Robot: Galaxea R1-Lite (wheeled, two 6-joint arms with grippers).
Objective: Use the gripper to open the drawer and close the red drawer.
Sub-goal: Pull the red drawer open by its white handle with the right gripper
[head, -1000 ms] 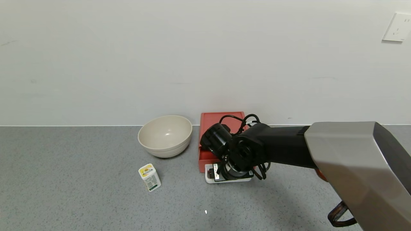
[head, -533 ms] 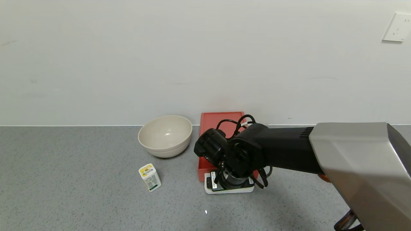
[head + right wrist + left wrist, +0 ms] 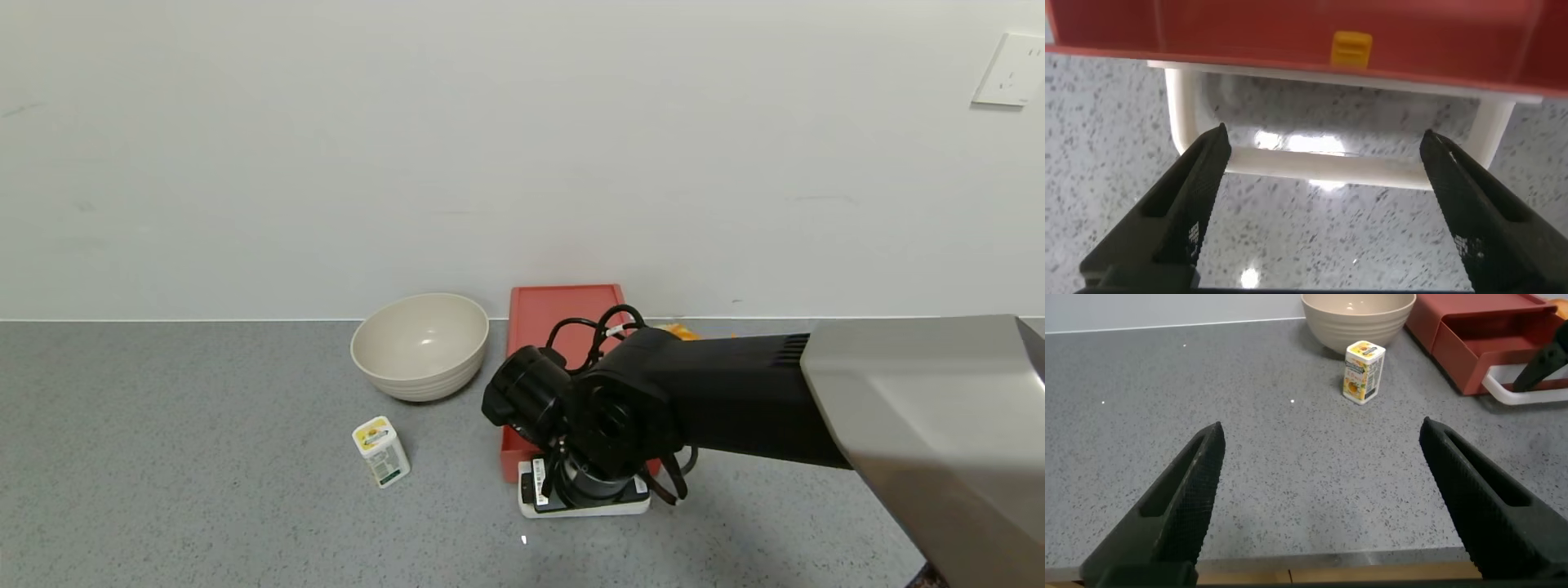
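Observation:
The salmon-red drawer (image 3: 563, 306) stands against the wall, right of the bowl. Its tray is slid partly out, with the white loop handle (image 3: 584, 508) at the front. My right gripper (image 3: 584, 490) points down over the handle, and its wrist hides the fingers in the head view. In the right wrist view the gripper (image 3: 1324, 132) is open wide. Its fingertips (image 3: 1212, 151) stand at the two ends of the handle's bar (image 3: 1323, 167), below the red tray front (image 3: 1290, 33). My left gripper (image 3: 1321, 425) is open and empty, well above the table near its front edge.
A beige bowl (image 3: 420, 343) stands left of the drawer. A small white bottle with a yellow label (image 3: 380, 451) stands in front of the bowl. Something orange (image 3: 678, 331) shows behind the right arm. The wall is close behind the drawer.
My right gripper has moved toward me, and the white handle and tray have come with it. The tray sticks out further from the red box than before.

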